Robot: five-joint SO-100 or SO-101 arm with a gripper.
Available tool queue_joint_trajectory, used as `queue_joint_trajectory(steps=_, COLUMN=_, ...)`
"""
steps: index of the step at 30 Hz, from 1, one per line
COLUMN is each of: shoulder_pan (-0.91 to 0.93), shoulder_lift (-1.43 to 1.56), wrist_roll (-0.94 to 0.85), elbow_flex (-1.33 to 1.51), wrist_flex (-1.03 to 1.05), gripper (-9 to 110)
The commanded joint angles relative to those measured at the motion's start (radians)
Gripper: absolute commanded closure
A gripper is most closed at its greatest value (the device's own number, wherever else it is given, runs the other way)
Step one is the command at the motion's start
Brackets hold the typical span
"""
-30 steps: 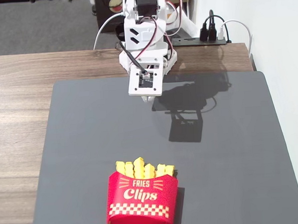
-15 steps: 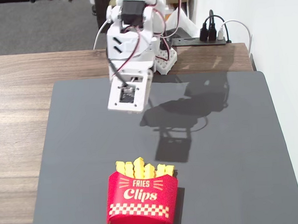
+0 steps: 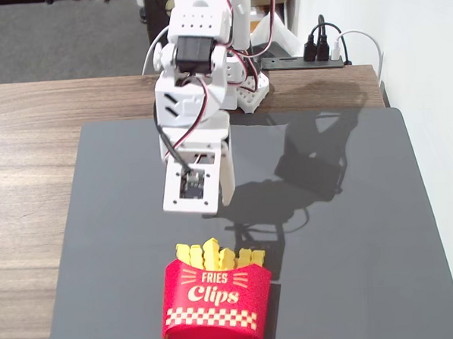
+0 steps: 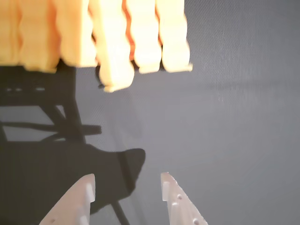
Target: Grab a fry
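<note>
Fries [image 3: 216,255] lay flat in the red "Fries Clips" carton [image 3: 216,303], bottom centre of the fixed view, on the dark grey mat [image 3: 354,284]. In the wrist view their crinkle-cut ends [image 4: 112,42] filled the top left of the frame, blurred. White gripper [image 3: 205,205] hung above and behind the carton, well apart from the fries. Wrist view showed both fingertips [image 4: 87,185] at the bottom edge, parted moderately, gap empty, holding and touching nothing. Wooden table [image 3: 28,149] lay under the mat; power strip [image 3: 312,57] at upper right.
</note>
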Motion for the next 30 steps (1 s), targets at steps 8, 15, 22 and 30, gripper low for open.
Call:
queue_joint_trajectory(steps=8, shoulder_pan=-0.017, shoulder_lift=-0.199, wrist_roll=0.0, elbow_flex=-0.259, wrist_flex=-0.018, gripper=83)
queue_joint_trajectory(steps=15, shoulder_pan=-0.041, shoulder_lift=-0.267, wrist_roll=0.017, elbow_flex=-0.328, wrist_flex=-0.021, gripper=80)
queue_joint_trajectory(steps=22, shoulder_pan=-0.049, shoulder_lift=-0.33, wrist_roll=0.018, elbow_flex=-0.39, wrist_flex=-0.034, gripper=81)
queue_joint_trajectory(steps=30, shoulder_pan=-0.055, shoulder_lift=-0.379, wrist_roll=0.015, elbow_flex=-0.411, wrist_flex=-0.049, gripper=82)
